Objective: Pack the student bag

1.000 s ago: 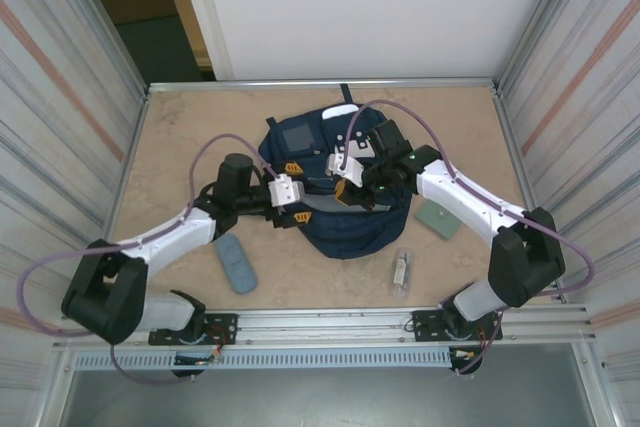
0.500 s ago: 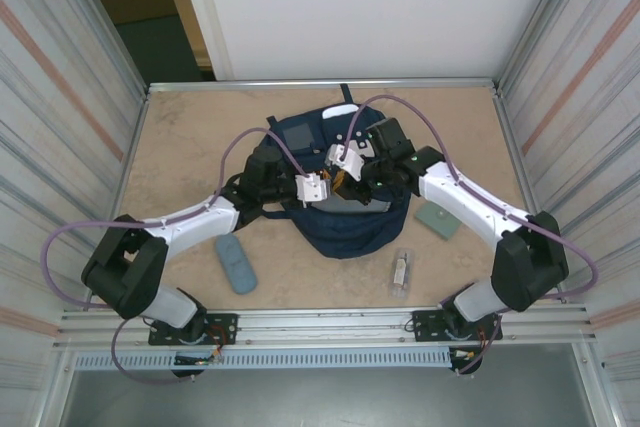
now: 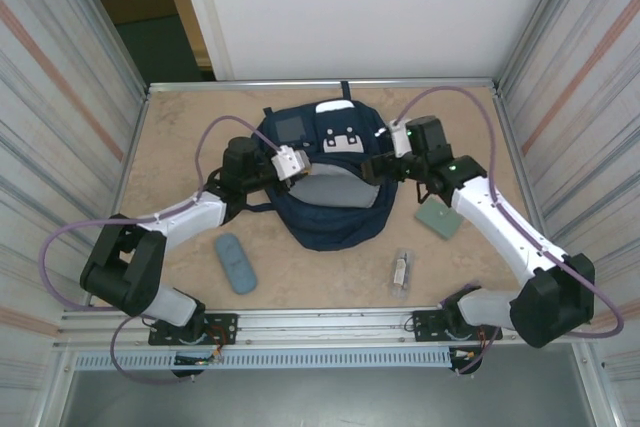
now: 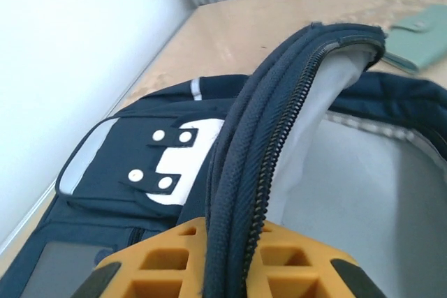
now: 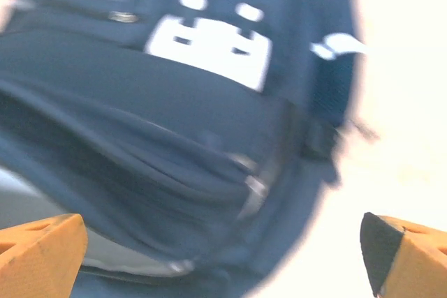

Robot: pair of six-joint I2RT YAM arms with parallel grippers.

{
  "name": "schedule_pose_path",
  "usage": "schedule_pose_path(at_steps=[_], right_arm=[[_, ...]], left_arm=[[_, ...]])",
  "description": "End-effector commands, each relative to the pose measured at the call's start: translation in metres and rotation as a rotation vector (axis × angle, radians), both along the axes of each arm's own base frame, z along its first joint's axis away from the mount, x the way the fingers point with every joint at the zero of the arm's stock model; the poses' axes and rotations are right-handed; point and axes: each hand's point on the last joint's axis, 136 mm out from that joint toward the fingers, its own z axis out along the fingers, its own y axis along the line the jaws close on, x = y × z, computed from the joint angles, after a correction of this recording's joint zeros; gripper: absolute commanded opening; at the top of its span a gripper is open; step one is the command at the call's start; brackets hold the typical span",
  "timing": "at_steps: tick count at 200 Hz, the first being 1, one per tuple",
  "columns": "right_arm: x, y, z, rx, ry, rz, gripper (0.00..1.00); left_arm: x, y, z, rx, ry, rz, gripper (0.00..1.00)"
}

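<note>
Tan tabletop [image 3: 170, 137] is occupied centrally by the student bag [image 3: 335, 219], mouth gaping. Its zipper rim [image 4: 241, 172] is pinched by the left gripper [image 3: 298, 167]; the right gripper [image 3: 375, 169], jaws spread wide, is poised just right of it, nearer the green wallet [image 3: 438, 217].

Left arm reaches far and rightward, its left gripper [image 3: 298, 168] pinched tight on the student bag [image 3: 335, 225] rim. Right arm stretches forward and slightly left, the right gripper [image 3: 380, 167] with fingers spread wide.
</note>
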Motion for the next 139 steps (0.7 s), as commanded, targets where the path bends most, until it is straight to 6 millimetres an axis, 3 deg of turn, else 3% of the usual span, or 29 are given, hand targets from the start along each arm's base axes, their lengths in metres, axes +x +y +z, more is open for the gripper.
schedule_pose_path(at_steps=[1, 27, 50, 64, 89, 116, 139], right_arm=[[-0.028, -0.026, -0.031, 0.119, 0.276, -0.213, 0.99], [-0.048, -0.005, -0.049, 0.214, 0.412, -0.158, 1.0], [-0.06, 0.001, -0.05, 0.172, 0.394, -0.132, 0.97], [-0.068, 0.018, -0.046, 0.213, 0.412, -0.054, 0.93], [-0.092, 0.067, -0.046, 0.109, 0.367, 0.103, 0.93], [-0.111, 0.139, -0.048, 0.113, 0.249, 0.209, 0.96], [-0.141, 0.204, -0.049, 0.113, 0.171, 0.345, 1.0]], left_arm=[[0.023, 0.006, 0.025, -0.151, 0.04, 0.097, 0.13], [0.025, 0.004, 0.024, -0.192, 0.081, 0.102, 0.13], [0.024, 0.002, 0.021, -0.187, 0.08, 0.087, 0.13], [0.024, 0.006, 0.019, -0.179, 0.091, 0.113, 0.13], [0.036, 0.015, 0.024, -0.187, 0.084, 0.196, 0.12], [0.062, 0.029, 0.047, -0.296, 0.123, 0.297, 0.04], [0.072, 0.032, 0.059, -0.326, 0.115, 0.279, 0.02]])
